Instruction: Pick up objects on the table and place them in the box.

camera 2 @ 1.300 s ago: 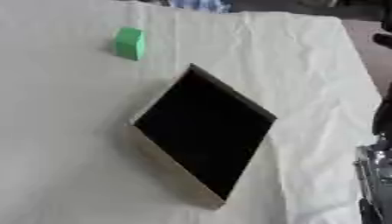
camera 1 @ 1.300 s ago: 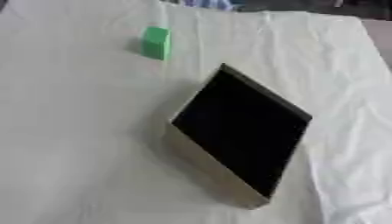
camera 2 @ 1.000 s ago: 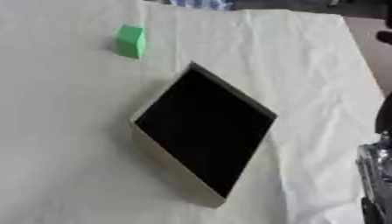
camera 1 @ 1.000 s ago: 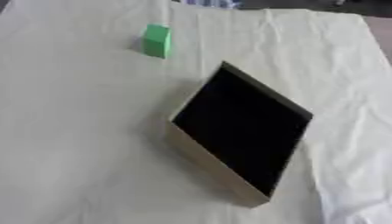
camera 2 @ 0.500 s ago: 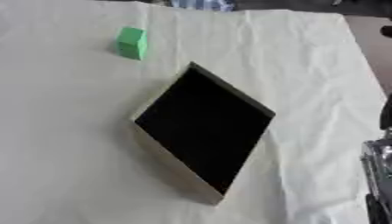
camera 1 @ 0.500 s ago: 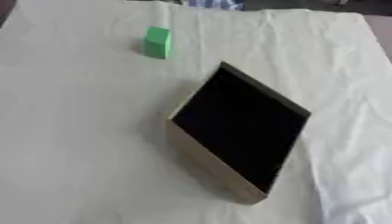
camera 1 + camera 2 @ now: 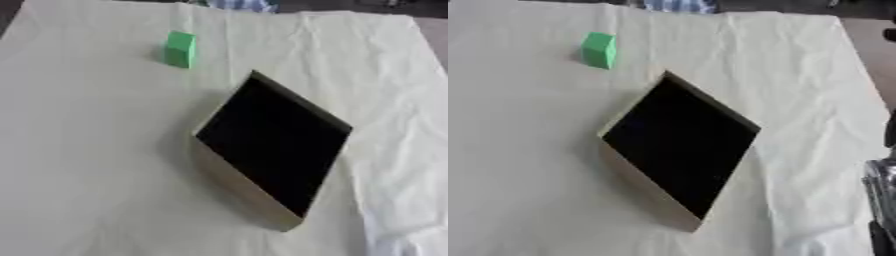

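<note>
Left eye view: green block [image 7: 180, 48] stands upright on cloth-covered table [image 7: 79, 150], far-left, well apart from box [image 7: 267, 175]; none of my fingers show, so can't tell their state. Box sits corner-on w/ dark inside, pale flat walls. Right eye view: same layout; block looks matte, hard-edged; cloth creased at right.

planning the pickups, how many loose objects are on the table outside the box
1: a green block stands on the cloth toward the far left, apart from the box. The box's inside looks black, so anything in it may be hidden.
</note>
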